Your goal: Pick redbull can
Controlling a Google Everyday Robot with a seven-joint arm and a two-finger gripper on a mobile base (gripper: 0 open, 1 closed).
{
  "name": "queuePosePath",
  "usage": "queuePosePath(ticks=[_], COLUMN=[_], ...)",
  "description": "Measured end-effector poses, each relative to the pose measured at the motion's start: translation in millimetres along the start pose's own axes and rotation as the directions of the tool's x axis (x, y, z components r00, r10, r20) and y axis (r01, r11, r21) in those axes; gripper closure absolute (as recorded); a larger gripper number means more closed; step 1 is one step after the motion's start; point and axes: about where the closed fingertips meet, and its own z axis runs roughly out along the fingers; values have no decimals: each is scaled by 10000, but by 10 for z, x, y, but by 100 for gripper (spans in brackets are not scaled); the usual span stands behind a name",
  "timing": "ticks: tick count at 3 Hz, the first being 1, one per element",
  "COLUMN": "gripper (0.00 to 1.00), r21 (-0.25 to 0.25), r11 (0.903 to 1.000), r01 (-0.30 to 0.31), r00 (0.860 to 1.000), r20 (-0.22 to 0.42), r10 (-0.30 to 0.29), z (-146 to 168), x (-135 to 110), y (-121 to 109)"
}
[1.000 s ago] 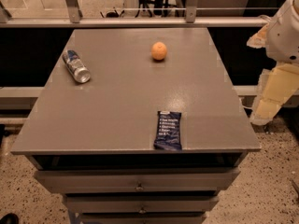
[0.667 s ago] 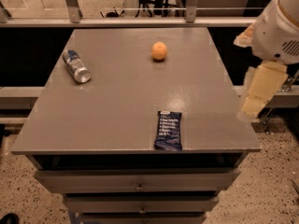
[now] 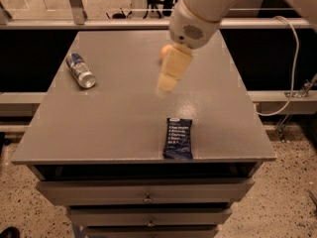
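Only one camera view here, so here goes. Big change from a second ago: the arm was parked at the right edge of the frame, and now it has swung in over the table (image 3: 109, 118). The gripper (image 3: 168, 83) hangs around upper centre, above the bare top. It mostly hides the orange (image 3: 162, 51), which just peeks out on its left side. I honestly can't tell whether the gripper is open or closed, but it hasn't got hold of anything. The redbull can (image 3: 80, 70) hasn't budged: it lies on its side in the upper left of the frame, shiny end toward the camera, well apart from the gripper. So my read is that we're mid-approach, heading the right way, with a good stretch leftward still to cover. Material-wise, the can is slim, smooth metal, silver with blue patches. It's a round thing lying flat, so I'd guess it rolls if it gets nudged. The tabletop is matte grey with a faint speckle. The snack bar (image 3: 178, 138) at lower centre is a flat, crinkly dark-blue wrapper, and it's not the target. The gripper itself looks like cream-coloured plastic under a rounded white housing.
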Motion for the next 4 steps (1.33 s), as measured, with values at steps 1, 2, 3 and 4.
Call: queuePosePath(ticks=[1, 2, 3, 4], gripper=[0, 0, 0, 0], r21=[67, 272, 371, 280], r11=[9992, 9952, 9852, 9732], r01=[-387, -943, -1673, -2284], r00=[9988, 9953, 9859, 9734], r20=[299, 258, 102, -112], r10=[385, 936, 1670, 2287], z=[430, 896, 1313, 1611], x=[-548, -937, -1265, -1561], y=[-257, -500, -704, -760])
